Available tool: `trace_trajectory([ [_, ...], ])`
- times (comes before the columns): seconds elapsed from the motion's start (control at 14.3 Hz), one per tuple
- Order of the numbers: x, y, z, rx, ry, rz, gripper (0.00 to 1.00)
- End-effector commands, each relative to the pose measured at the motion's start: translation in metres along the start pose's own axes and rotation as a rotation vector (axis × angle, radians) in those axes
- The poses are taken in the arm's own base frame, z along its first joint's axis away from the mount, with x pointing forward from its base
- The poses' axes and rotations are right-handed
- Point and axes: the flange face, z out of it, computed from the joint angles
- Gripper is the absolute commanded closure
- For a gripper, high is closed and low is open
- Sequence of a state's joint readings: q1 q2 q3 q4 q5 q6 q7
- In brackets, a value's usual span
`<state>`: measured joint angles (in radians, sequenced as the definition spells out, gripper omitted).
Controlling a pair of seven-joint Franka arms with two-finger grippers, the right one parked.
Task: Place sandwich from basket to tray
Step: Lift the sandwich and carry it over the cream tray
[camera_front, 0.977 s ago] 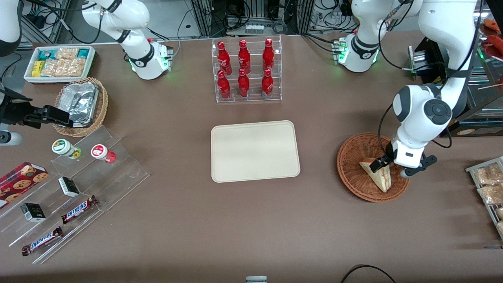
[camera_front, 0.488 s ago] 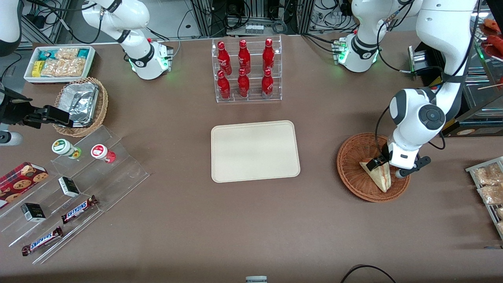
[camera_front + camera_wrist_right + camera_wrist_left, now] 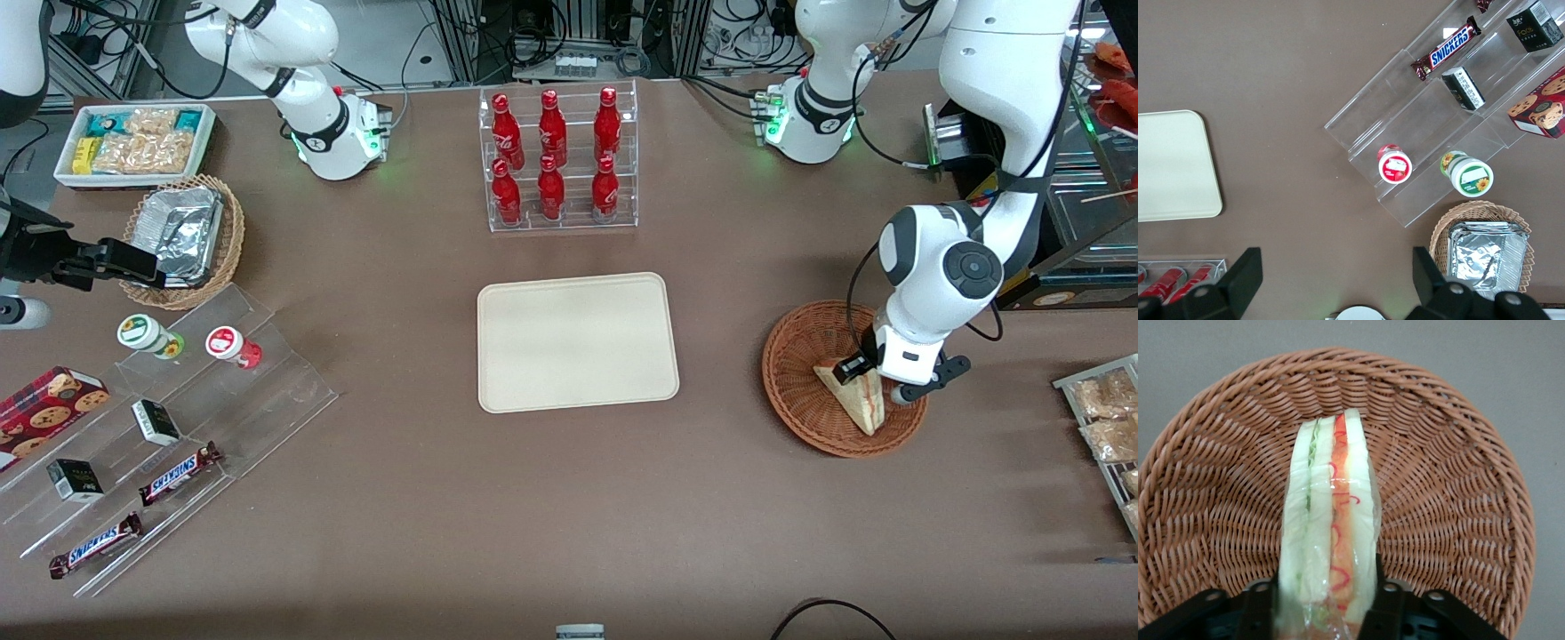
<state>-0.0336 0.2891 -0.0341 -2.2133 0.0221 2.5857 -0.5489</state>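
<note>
Since a second ago the working arm's wrist has moved slightly down, and the sandwich [image 3: 858, 399] has stayed in place inside the basket [image 3: 800, 391]. Now the gripper [image 3: 867, 372] sits low over the basket, its fingers [image 3: 1388, 600] pressed against the two bread faces of the sandwich [image 3: 1331, 540], pinching it at the wide end. From the wrist camera the wedge stands on edge between the black pads, its red and green filling layers showing through the clear wrap, its pointed end reaching across the woven floor of the basket [image 3: 1458, 487] toward the rim.

In the front view the sandwich lies in the part of the basket nearest the camera, its tip close to the rim. It still rests on the weave.

At the tabletop's centre lies the tray [image 3: 578, 342], well apart from the basket, with nothing on it. A clear rack of red bottles [image 3: 556, 160] stands farther from the camera than the tray, near the table's rear edge.
</note>
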Motion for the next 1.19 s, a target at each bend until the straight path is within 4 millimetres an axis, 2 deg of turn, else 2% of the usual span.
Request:
trace_trajectory([
  [0.0,0.007,0.006,-0.016,-0.006,0.024,0.005,1.0],
  [0.14,0.014,0.011,-0.039,0.006,0.01,0.022,1.0],
  [0.35,0.024,0.033,-0.092,0.047,-0.051,0.094,1.0],
  [0.49,0.021,0.06,-0.13,0.078,-0.073,0.151,1.0],
  [0.63,0.008,0.101,-0.161,0.083,-0.087,0.205,1.0],
  [0.84,-0.033,0.163,-0.182,0.059,-0.075,0.266,1.0],
  [1.05,-0.093,0.237,-0.18,0.042,-0.072,0.333,1.0],
  [1.12,-0.113,0.26,-0.172,0.042,-0.078,0.337,1.0],
])
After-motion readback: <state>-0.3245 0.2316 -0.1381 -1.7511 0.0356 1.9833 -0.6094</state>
